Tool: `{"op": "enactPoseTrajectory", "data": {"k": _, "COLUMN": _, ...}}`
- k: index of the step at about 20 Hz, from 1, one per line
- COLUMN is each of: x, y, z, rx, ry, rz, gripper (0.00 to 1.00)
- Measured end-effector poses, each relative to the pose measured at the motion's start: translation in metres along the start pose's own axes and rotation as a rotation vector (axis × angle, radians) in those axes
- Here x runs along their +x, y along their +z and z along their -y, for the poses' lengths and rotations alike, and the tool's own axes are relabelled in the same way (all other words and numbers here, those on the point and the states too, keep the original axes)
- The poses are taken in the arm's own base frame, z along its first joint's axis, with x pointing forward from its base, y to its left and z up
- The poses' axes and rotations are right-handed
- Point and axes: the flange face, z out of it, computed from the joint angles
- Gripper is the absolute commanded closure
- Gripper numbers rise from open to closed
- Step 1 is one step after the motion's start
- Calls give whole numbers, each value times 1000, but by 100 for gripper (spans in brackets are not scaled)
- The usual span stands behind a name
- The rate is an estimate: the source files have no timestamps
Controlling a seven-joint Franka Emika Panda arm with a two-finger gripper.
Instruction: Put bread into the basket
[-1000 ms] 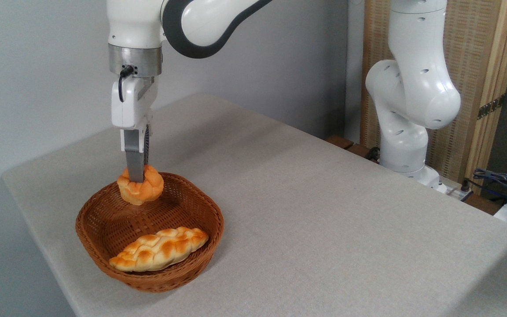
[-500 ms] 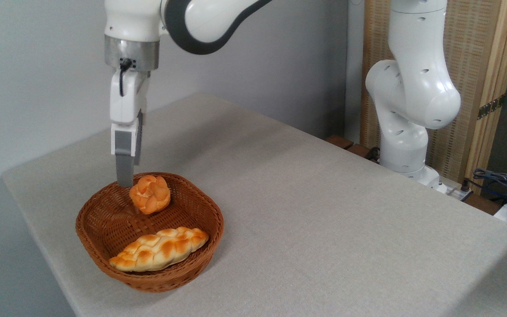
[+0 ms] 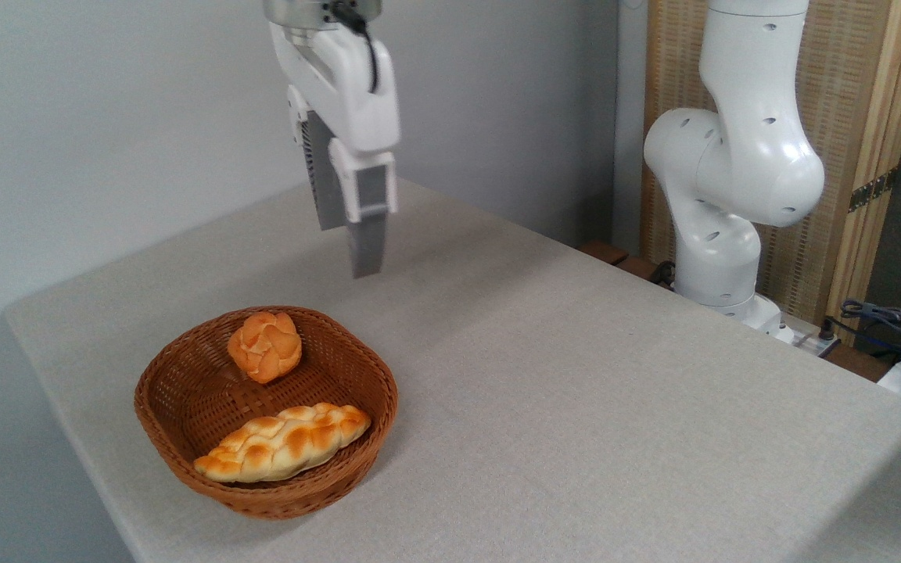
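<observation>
The bread (image 3: 265, 346), a small round orange-golden knotted bun, lies inside the brown wicker basket (image 3: 385, 385) against its far wall. My gripper (image 3: 347, 249) hangs high above the table, up and to the right of the basket, well apart from the bun. Its two grey fingers (image 3: 367, 242) stand apart with nothing between them, so it is open.
A longer, paler braided loaf (image 3: 282, 442) lies along the near side of the basket. The arm's white base (image 3: 720, 219) stands at the table's far right edge. A wooden screen (image 3: 857, 117) and cables (image 3: 888, 320) sit beyond it. Grey cloth (image 3: 576, 407) covers the table.
The gripper let go of the bun, which dropped into the basket. It then rose and swung to the right, away from the basket. The braided loaf has not moved.
</observation>
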Motion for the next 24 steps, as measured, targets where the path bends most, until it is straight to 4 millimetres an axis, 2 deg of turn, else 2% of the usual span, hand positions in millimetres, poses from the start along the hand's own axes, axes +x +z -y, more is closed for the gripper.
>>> {"op": "enactPoseTrajectory", "data": {"k": 2, "x": -4, "y": 1, "z": 2, "rx": -2, "ry": -106, "rz": 7, "gripper": 0}}
{"op": "enactPoseTrajectory", "data": {"k": 5, "x": 7, "y": 6, "z": -4, "rx": -8, "ry": -187, "rz": 19, "gripper": 0}}
{"op": "enactPoseTrajectory", "data": {"k": 20, "x": -2, "y": 13, "z": 1, "rx": -13, "ry": -208, "rz": 85, "gripper": 0}}
{"op": "enactPoseTrajectory", "data": {"k": 24, "x": 5, "y": 13, "z": -3, "rx": 17, "ry": -184, "rz": 117, "gripper": 0}}
